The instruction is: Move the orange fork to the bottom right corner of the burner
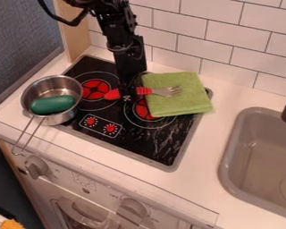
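Observation:
The gripper [128,94] hangs over the middle of the black stove top [154,145], between the left burner and the right one. It covers the middle of the fork's red-orange handle [112,94], which shows on both sides of it. The fork lies roughly level across the view, its metal tines [168,91] pointing right over the folded green cloth [190,100]. I cannot tell whether the gripper holds the handle or is only in front of it.
A metal pot [69,115] with a dark green oval object [52,104] sits at the stove's left edge, its handle toward the front. The cloth covers the stove's back right part. A grey sink [229,156] is at the right, a tiled wall behind.

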You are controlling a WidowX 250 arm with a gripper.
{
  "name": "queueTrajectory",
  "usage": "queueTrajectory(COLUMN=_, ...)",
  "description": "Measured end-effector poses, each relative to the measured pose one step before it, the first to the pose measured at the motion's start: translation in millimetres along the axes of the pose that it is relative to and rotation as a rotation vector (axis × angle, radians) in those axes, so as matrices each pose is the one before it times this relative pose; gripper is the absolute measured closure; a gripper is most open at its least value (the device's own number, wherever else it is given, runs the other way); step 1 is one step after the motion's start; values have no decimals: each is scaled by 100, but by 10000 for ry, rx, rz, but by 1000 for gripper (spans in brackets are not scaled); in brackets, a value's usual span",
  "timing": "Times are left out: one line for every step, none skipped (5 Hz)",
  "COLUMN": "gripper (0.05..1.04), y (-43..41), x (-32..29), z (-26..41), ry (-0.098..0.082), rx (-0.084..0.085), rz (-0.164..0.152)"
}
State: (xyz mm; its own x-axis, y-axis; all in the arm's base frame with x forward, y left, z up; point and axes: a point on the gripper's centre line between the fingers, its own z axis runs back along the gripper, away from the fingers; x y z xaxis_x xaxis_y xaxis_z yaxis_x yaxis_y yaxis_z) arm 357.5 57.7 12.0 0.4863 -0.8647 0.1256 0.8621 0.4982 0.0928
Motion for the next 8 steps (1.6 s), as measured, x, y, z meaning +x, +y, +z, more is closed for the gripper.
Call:
queueTrajectory(gripper=681, y=614, x=253, z=1238, ry=-50, rx=284, rz=-45)
queueTrajectory(gripper=681, y=524, x=170, z=1533, ry=13, rx=346, rz=-165)
queueTrajectory(gripper=681, y=-528, x=228, z=2388, ry=-164, rx=428, rz=-350)
queueTrajectory(gripper=681, y=-1860, x=394, z=2014, ry=-449, rx=92, rz=-638)
queueTrajectory(gripper=681, y=-2389, x=514, z=1084, ry=-391, rx=-142, rz=-970)
queueTrajectory(gripper=681, y=-2680, x=290, z=345, ry=-334, rx=-259, rz=-1210)
queueTrajectory(gripper=681, y=-2169, x=12, z=-618, ry=-247, rx=-262, rz=-668)
queueTrajectory(gripper=681, y=-612, x=-8, z=-661, ry=54, rx=-35, rz=-107)
